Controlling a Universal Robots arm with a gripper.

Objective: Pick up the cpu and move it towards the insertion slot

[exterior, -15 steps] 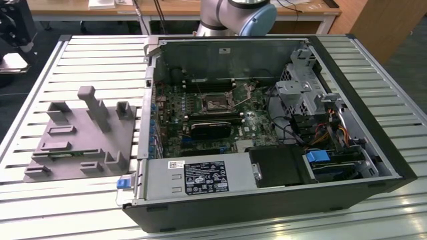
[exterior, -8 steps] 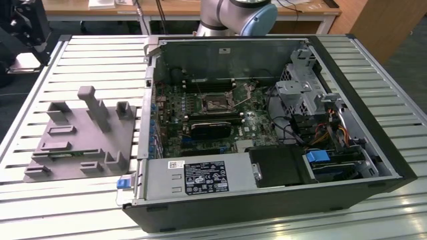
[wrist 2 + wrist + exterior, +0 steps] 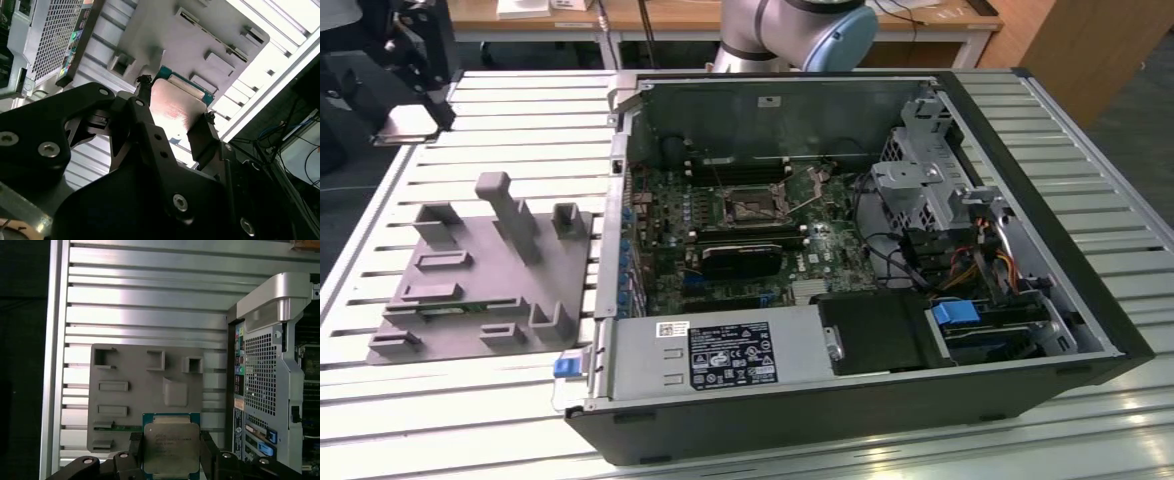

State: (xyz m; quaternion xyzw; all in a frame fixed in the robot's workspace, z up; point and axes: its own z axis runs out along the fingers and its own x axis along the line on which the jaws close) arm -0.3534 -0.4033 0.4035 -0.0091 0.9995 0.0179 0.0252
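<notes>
In both wrist views the gripper (image 3: 171, 442) (image 3: 176, 99) is clamping the cpu (image 3: 171, 452) (image 3: 175, 112) by two opposite edges, its black fingers (image 3: 136, 450) pressing on the thin rim. The chip's square metal lid is carrying a few lines of faint print, too small to make out. In the second wrist view the lid is showing as a smooth sheet with a pinkish sheen. The cpu is hanging clear of the grey fixture (image 3: 135, 372), a matte moulded plate with raised blocks and rectangular pockets, where a narrow green circuit strip (image 3: 122, 428) is standing on its long edge. The fixture is resting on a ribbed aluminium table (image 3: 150, 305) whose slats are gleaming. In the exterior view the open computer case (image 3: 881, 425) is lying just beside the fixture, on the exterior view's right, its rear wall standing between fixture and motherboard. Inside, a silver power supply (image 3: 640, 350) is wearing printed labels that cannot be read. Past it are sitting a black heatsink block (image 3: 740, 262) and then the insertion slot (image 3: 750, 204), a silvery square frame with a dark centre, well apart from the fixture. Farthest back, the robot arm (image 3: 801, 30) is showing a grey and blue joint.
</notes>
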